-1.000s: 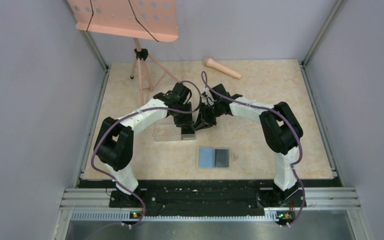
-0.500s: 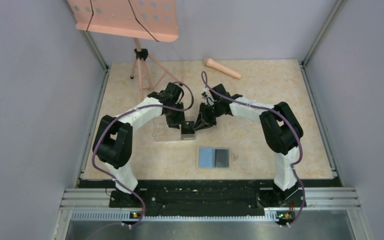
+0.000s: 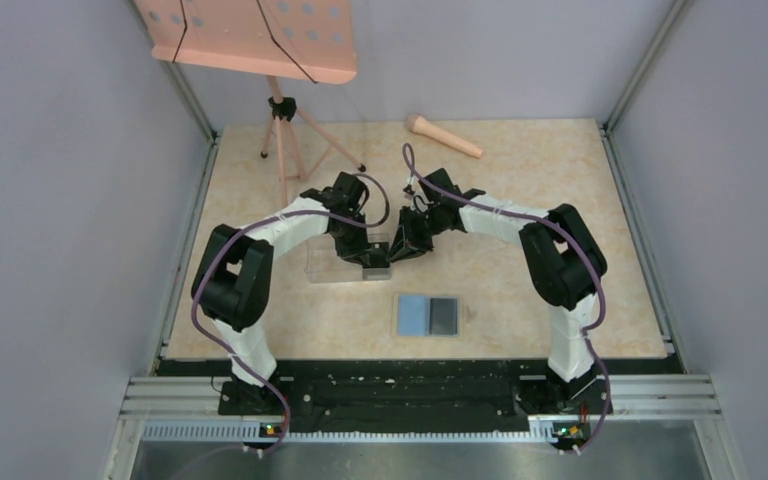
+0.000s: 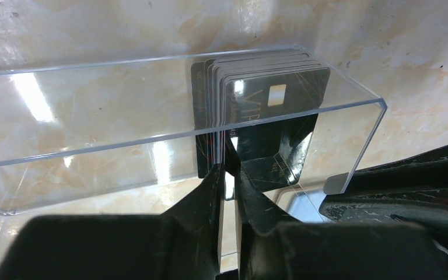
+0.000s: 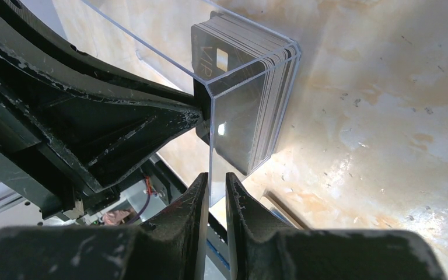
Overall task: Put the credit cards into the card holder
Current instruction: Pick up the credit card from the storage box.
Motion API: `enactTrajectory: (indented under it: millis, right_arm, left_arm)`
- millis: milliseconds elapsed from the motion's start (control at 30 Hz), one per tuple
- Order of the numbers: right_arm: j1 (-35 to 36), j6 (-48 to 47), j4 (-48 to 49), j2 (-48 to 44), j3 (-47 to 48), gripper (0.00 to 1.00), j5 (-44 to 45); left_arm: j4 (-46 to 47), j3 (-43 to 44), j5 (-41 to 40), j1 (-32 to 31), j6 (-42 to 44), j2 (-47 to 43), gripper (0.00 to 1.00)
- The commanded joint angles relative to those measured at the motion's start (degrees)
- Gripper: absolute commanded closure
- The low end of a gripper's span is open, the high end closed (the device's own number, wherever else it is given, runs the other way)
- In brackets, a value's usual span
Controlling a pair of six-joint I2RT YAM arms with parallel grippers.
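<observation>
clear box (image 4: 93, 116) walls around cards (image 4: 268, 96)

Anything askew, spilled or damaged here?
Nothing stands out. The cards stand neatly stacked at one end of the box; the left gripper is at the cards and the right gripper pinches a wall of it; the holder lies open, flat.

Credit cards (image 4: 271, 93): dark stack on edge inside clear box (image 4: 81, 111). Card holder (image 3: 415, 315): open flat, light blue, right half possibly holding a card.
</observation>
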Motion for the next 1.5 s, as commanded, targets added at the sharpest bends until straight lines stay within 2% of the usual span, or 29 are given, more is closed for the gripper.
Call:
enactTrajectory:
  millis: [0,100,300,500,1133,1300,1467]
  right_arm:
    - [1.1,-0.5,0.3,-3.3,-0.4,0.84,-0.8]
    - [1.1,-0.4,0.3,-3.2,-0.4,0.84,-0.8]
    - [1.1,-0.5,0.3,-3.4,-0.4,0.84,-0.8]
    - [1.1,-0.5,0.3,-3.3,-0.4,0.84,-0.8]
    - [1.1,-0.5,0.4,-3.3,-0.7,0.84,-0.8]
    - [1.1,-0.5,0.3,-3.2,-0.5,0.84,-0.7]
    - [1.1,-0.5,0.3,-3.2,-0.6,0.84,-0.8]
  left_arm:
    - [3.7,-0.4,3.2,0.0,0.2,-0.7,0.88]
    - [3.8,-0.2,4.0,-0.2,0.2,-0.8,0.94]
    - [0.6,2.0,0.2,-1.3,1.6,-1.5,0.96]
    - [-3.9,5.6,-4.7,-2.7,3.8,-0.3,0.87]
    - [-11.1,12.9,-9.0,-6.0,8.1,5.7,0.72]
    - [-11.6,13.7,-10.9,-6.7,8.5,5.6,0.73]
    - [-11.3,13.6,-10.8,-6.8,8.0,5.4,0.85]
